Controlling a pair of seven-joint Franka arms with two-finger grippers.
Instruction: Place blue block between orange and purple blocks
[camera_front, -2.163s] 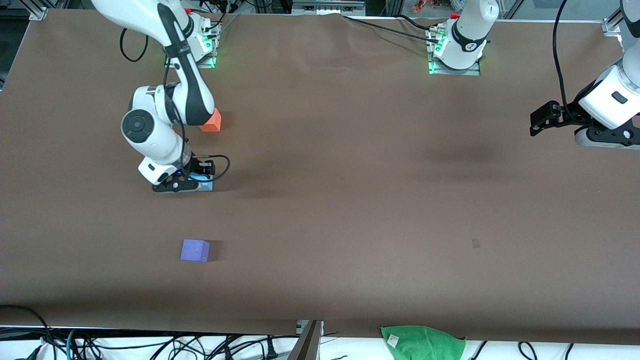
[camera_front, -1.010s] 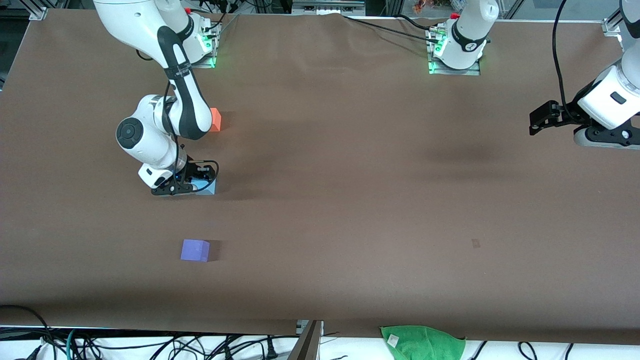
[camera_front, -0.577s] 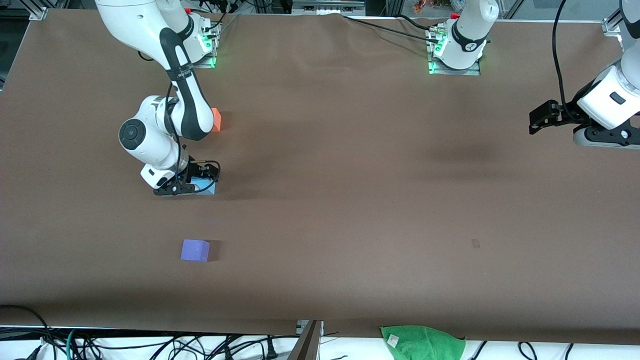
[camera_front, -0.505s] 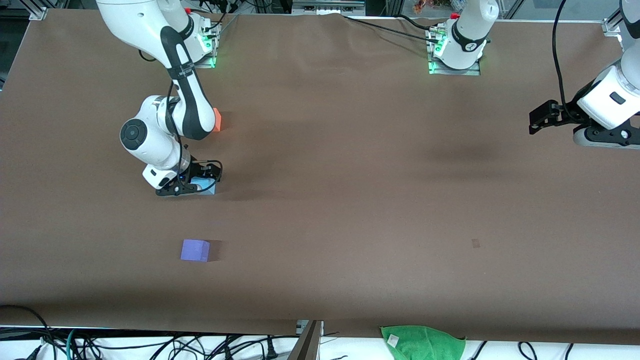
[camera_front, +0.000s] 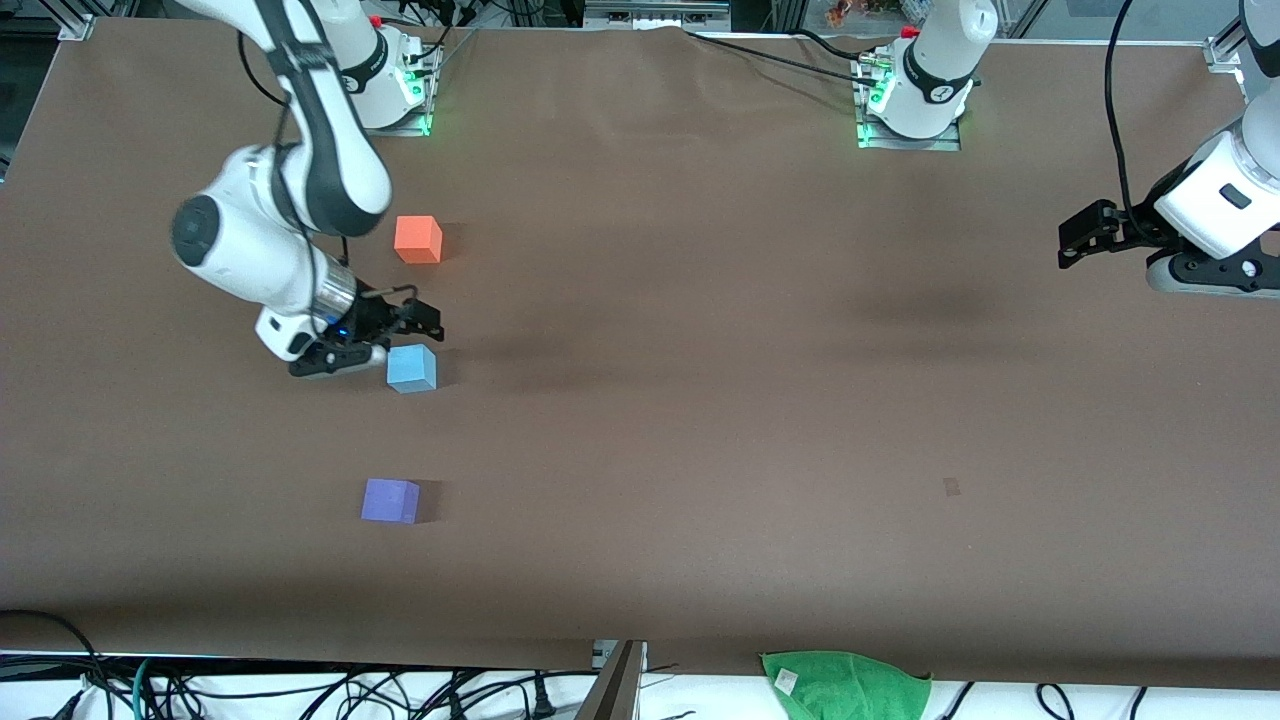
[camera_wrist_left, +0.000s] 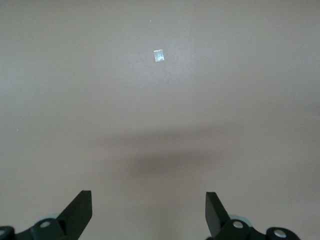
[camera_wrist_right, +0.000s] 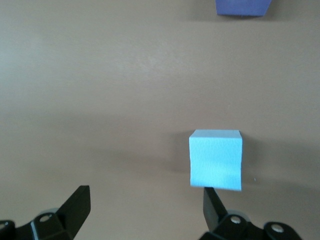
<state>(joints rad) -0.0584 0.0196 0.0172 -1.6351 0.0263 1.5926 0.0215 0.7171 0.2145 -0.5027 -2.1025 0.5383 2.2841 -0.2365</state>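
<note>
The blue block (camera_front: 412, 368) rests on the brown table between the orange block (camera_front: 418, 240), which lies farther from the front camera, and the purple block (camera_front: 390, 500), which lies nearer. My right gripper (camera_front: 365, 340) is open and empty, raised just beside the blue block. In the right wrist view the blue block (camera_wrist_right: 216, 159) sits just past one open fingertip (camera_wrist_right: 212, 202), with the purple block (camera_wrist_right: 243, 7) at the frame's edge. My left gripper (camera_front: 1085, 235) is open and empty, waiting at the left arm's end of the table.
A green cloth (camera_front: 845, 684) lies at the table's edge nearest the front camera. A small pale mark (camera_front: 951, 487) is on the table; it also shows in the left wrist view (camera_wrist_left: 159, 56). Cables hang below that edge.
My right gripper has let go of the blue block, lifted and drawn back toward the right arm's end. The block stays on the table and the orange block is uncovered.
</note>
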